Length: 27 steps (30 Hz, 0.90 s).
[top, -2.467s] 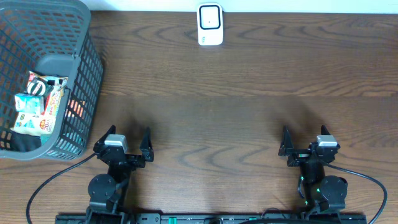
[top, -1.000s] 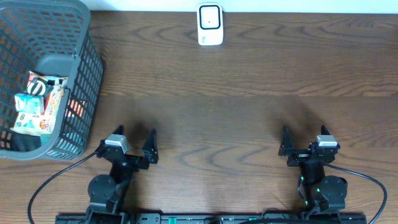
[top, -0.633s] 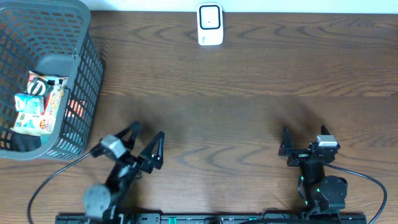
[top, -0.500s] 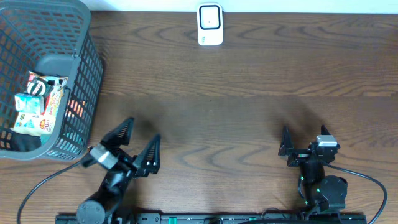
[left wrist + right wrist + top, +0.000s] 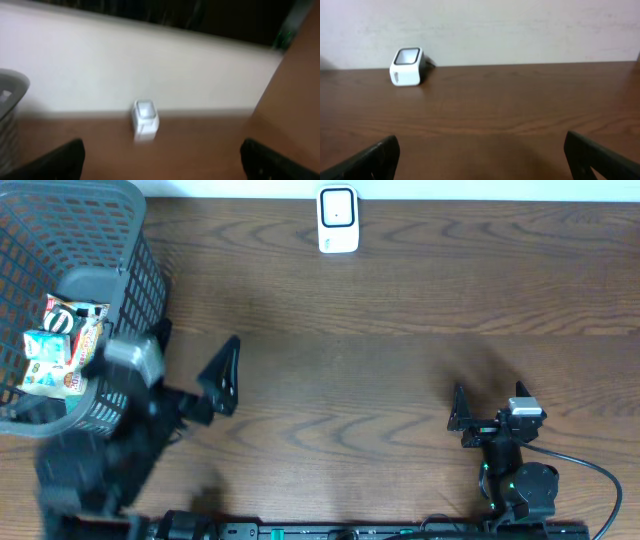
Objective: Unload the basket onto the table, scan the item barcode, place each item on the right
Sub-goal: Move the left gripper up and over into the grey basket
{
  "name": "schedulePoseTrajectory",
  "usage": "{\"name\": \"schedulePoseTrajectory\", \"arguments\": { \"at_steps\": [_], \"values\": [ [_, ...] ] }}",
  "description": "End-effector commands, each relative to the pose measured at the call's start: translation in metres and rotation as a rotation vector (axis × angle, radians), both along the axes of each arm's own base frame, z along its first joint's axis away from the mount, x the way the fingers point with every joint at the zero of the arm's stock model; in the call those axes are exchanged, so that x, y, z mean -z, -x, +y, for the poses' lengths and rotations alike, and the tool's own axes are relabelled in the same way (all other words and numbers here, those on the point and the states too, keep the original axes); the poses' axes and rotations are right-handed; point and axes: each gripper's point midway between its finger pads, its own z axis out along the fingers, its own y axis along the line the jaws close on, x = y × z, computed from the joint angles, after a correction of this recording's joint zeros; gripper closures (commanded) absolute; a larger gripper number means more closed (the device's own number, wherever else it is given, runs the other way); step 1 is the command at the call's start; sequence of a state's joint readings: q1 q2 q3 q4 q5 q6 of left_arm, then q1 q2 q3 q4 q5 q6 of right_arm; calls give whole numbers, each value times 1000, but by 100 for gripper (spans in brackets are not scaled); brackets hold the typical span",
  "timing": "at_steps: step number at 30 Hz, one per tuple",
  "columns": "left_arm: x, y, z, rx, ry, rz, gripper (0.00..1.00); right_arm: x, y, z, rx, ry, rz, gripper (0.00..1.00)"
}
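Note:
Several snack packets [image 5: 62, 345], the items, lie inside the grey mesh basket [image 5: 140, 270] at the far left; no barcode shows. A white scanner [image 5: 338, 220] stands at the table's far edge, also seen as the scanner [image 5: 145, 120] and the scanner [image 5: 407, 60] in the wrist views. My left gripper [image 5: 196, 346] is raised and blurred beside the basket's right wall, open and empty. In its own view the left gripper [image 5: 162, 165] faces the scanner. My right gripper [image 5: 488, 404] rests open and empty near the front right, and the right gripper [image 5: 482, 160] has only bare table between its fingers.
The wooden table [image 5: 400, 330] stretches between the basket and the right arm. A pale wall [image 5: 520, 25] runs behind the scanner. A black cable [image 5: 590, 470] loops by the right arm's base.
The left arm has risen from its rest at the front, its jaws still wide. The right arm has not moved.

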State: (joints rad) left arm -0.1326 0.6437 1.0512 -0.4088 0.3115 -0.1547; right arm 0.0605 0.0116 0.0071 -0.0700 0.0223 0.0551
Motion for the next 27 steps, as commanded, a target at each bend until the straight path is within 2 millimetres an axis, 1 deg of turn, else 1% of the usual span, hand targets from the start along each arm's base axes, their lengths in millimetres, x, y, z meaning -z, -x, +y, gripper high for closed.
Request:
{"name": "schedulePoseTrajectory", "arguments": {
  "at_steps": [1, 2, 4, 8, 10, 11, 14, 16, 17, 18, 20, 22, 24, 27],
  "values": [
    [-34, -15, 0, 15, -174, 71, 3, 0, 0, -1, 4, 11, -1, 1],
    [-37, -19, 0, 19, -179, 115, 2, 0, 0, -1, 4, 12, -1, 1],
    [-34, -24, -1, 23, -192, 210, 3, 1, 0, -1, 4, 12, 0, 1],
    [-46, -41, -2, 25, -221, 198, 3, 0, 0, -1, 4, 11, -1, 1],
    [-57, -51, 12, -64, -233, 189, 3, 0, 0, -1, 4, 11, -1, 1],
    [-62, -56, 24, -140, -232, 197, 2, 0, 0, -1, 4, 12, -1, 1],
    [-74, -70, 72, -388, -233, 250, 2, 0, 0, -1, 4, 11, -1, 1],
    [-76, -78, 102, -517, -219, 301, 3, 0, 0, -1, 4, 12, -1, 1],
    [-76, -83, 121, -594, -184, 329, 3, 0, 0, -1, 4, 11, -1, 1],
    [-74, -87, 148, -709, -110, 360, 2, 0, 0, -1, 4, 11, -1, 1],
    [-65, -91, 191, -871, 33, 399, 2, 0, 0, -1, 4, 11, -1, 1],
    [-53, -93, 223, -979, 127, 426, 3, 0, 0, -1, 4, 12, -1, 1],
    [-41, -94, 248, -1054, 174, 459, 2, 0, 0, -1, 4, 11, -1, 1],
    [-21, -91, 264, -1105, 187, 524, 3, 0, 0, -1, 4, 11, -1, 1]
  ]
}}
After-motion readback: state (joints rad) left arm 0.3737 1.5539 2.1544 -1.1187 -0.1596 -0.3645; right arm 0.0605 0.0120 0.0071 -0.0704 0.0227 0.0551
